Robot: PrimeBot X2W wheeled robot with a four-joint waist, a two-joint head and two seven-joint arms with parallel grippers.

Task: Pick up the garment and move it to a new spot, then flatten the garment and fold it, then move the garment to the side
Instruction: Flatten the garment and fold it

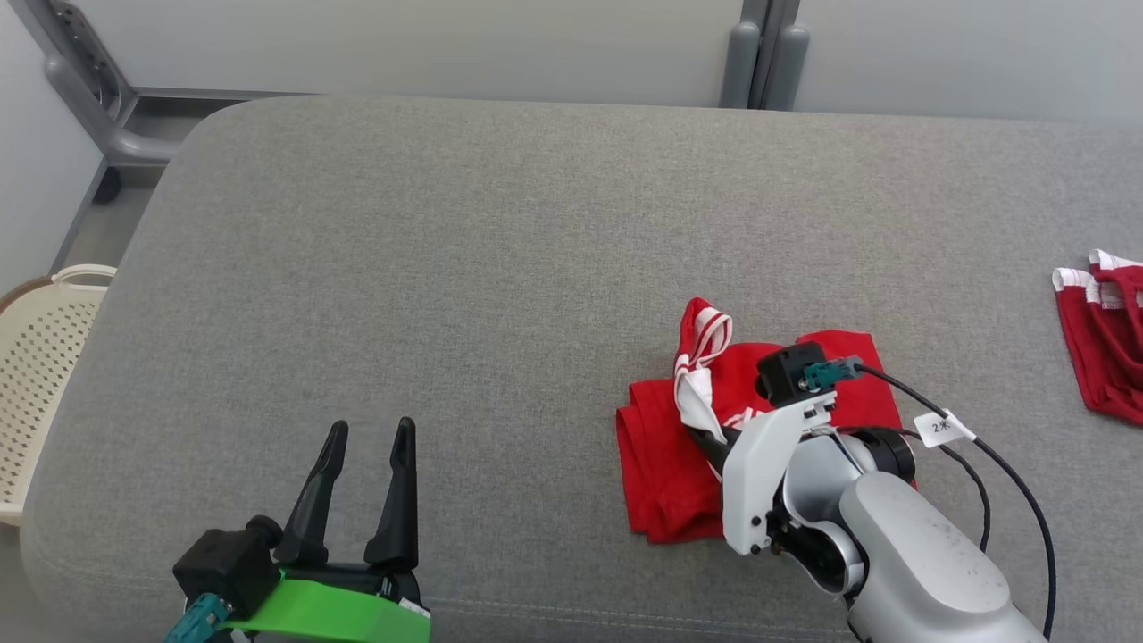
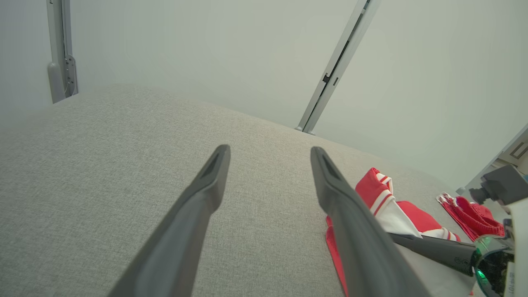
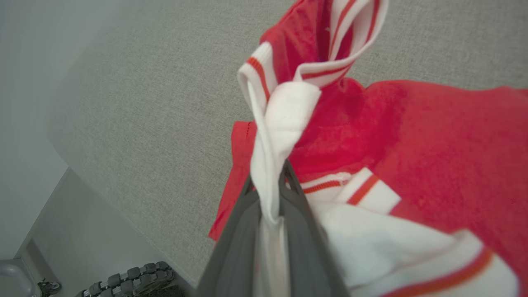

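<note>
**A:** Garment (image 1: 665, 487) first: which way does it lie from each arm?

**B:** It sits right of centre on the grey padded surface (image 1: 500, 268), a red bundle with white striped trim, directly beneath the right arm (image 1: 920, 554). The right jaws are clamped on a twist of that white trim (image 3: 270, 165), which runs from the grip up to a loop on the bundle's far side.

**A:** And the left side?

**B:** The left jaws stand wide apart and hold nothing. They are near the front edge, well to the left of the bundle. The right arm is much the nearer, so I judge any lift or carry starts from its pinch.

**A:** Anything close by?

**B:** A second red garment (image 1: 1103, 348) lies at the far right edge, well apart.
</note>
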